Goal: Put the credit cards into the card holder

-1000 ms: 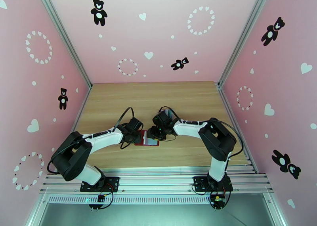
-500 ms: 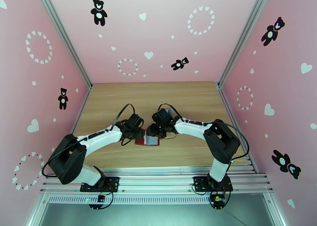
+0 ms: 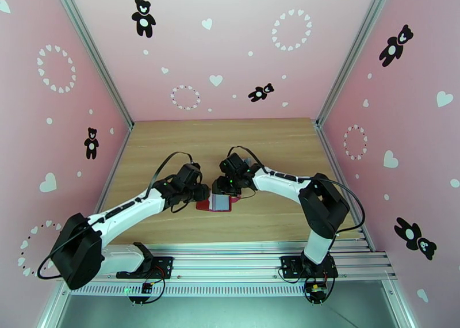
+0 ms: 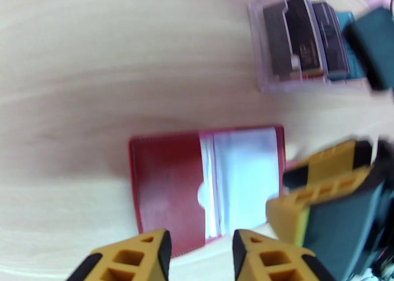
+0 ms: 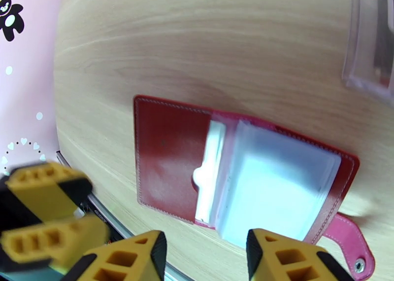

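The card holder (image 4: pixel 167 193) lies open and flat on the table, dark red with pale clear pockets (image 5: pixel 276 188) and a snap tab (image 5: pixel 350 245). It is also under both wrists in the top view (image 3: pixel 220 204). Credit cards, black (image 4: pixel 295 35) and teal (image 4: pixel 347 30), stand in a clear slotted rack (image 4: pixel 276 82) beyond it. My left gripper (image 4: pixel 199 257) hovers open over the holder's near edge with nothing between its fingers. My right gripper (image 5: pixel 204 257) hovers open over the other side, also with nothing between its fingers. The two grippers (image 3: pixel 201 194) (image 3: pixel 220 186) sit close together.
A corner of the clear rack (image 5: pixel 372 45) sits just past the holder in the right wrist view. Bare wooden tabletop (image 3: pixel 230 139) stretches toward the pink back wall. The aluminium rail (image 3: pixel 230 251) marks the near edge.
The left arm has stretched out lower and farther forward, its elbow dropping toward the near left. Both grippers have shifted slightly away from the bases. The holder has stayed put.
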Robot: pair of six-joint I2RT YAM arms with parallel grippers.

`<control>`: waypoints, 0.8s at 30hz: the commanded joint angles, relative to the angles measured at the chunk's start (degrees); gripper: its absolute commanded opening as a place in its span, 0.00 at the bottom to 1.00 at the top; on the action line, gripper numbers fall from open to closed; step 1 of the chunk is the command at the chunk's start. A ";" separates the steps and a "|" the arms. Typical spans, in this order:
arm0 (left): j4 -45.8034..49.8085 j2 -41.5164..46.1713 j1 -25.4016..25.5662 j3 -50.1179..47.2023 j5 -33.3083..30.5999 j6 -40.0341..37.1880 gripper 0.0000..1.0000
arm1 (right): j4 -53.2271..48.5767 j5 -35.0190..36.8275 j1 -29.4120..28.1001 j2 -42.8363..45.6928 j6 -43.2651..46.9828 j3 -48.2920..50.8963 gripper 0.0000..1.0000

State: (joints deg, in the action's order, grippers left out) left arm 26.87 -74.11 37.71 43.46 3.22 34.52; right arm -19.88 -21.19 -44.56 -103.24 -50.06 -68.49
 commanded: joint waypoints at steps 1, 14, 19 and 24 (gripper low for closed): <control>-3.22 1.67 0.48 -3.44 4.48 2.07 0.40 | -3.83 1.87 -0.16 -2.56 2.30 -2.90 0.47; -10.57 1.35 0.47 -9.44 7.59 2.08 0.40 | -7.19 5.50 0.59 -4.42 4.27 -4.28 0.45; -11.20 -1.07 0.46 -9.90 6.90 1.78 0.40 | -7.59 5.75 0.87 -4.42 4.62 -3.85 0.45; -10.73 -1.90 0.49 -10.65 5.14 1.30 0.40 | -7.63 6.46 0.94 -4.76 4.88 -3.76 0.45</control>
State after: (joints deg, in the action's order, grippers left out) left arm 16.84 -75.53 37.71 33.89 9.63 36.64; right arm -25.82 -15.90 -43.79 -106.85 -45.87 -71.13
